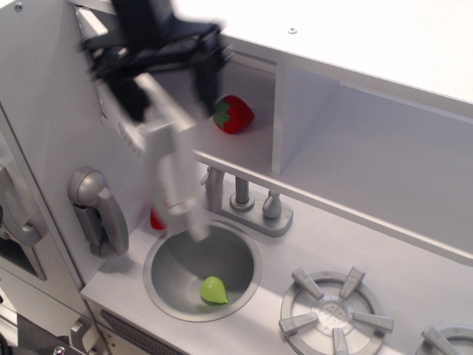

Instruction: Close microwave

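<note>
The microwave is the white cubby at the upper left, and it holds a red toy strawberry. Its hinged white door is blurred by motion and stands partway across the opening, with its lower edge over the sink. My black gripper is at the door's top edge, also blurred. Its fingers are spread apart on either side of the door panel, and I cannot tell whether they press on it.
A grey toy phone handset hangs on the left wall. A round sink holds a green toy. A red piece peeks out behind the door. A grey faucet, a stove burner and an open shelf bay lie to the right.
</note>
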Controlling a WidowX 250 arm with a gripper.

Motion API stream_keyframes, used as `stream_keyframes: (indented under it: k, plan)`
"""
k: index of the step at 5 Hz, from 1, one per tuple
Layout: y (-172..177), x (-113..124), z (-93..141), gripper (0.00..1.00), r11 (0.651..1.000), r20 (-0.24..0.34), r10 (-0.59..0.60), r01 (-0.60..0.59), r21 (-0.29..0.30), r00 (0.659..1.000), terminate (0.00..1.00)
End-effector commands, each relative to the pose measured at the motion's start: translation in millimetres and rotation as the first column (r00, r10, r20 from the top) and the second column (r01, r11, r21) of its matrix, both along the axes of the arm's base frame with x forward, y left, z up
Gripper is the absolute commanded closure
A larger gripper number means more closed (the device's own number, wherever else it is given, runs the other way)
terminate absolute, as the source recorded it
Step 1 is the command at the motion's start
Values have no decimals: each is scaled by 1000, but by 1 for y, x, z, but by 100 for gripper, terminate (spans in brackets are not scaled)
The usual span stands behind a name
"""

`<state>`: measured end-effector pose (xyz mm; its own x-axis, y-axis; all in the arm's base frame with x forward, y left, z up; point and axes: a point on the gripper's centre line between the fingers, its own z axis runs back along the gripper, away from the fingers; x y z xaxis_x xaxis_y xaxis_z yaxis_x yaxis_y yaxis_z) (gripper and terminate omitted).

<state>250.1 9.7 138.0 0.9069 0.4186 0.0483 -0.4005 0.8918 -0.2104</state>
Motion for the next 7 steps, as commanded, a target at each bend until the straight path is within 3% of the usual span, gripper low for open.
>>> stream_keyframes:
  k: [1, 2, 3, 4, 5, 7]
  plan:
    - [-42, -41, 45, 0, 986, 66, -142, 147, -85, 988, 0]
    - [-19, -57, 26, 0, 986, 14, -165, 166, -8, 986, 0]
    - [27, -50, 9, 0, 988, -6, -118, 118, 102, 993, 0]
    - [72, -38, -1, 0, 984, -5, -48, 48, 173, 999, 0]
    - [92, -23, -2, 0, 979, 31, -8, 1, 201, 999, 0]
    - [90, 7, -3, 0, 980, 76, 33, -47, 192, 997, 0]
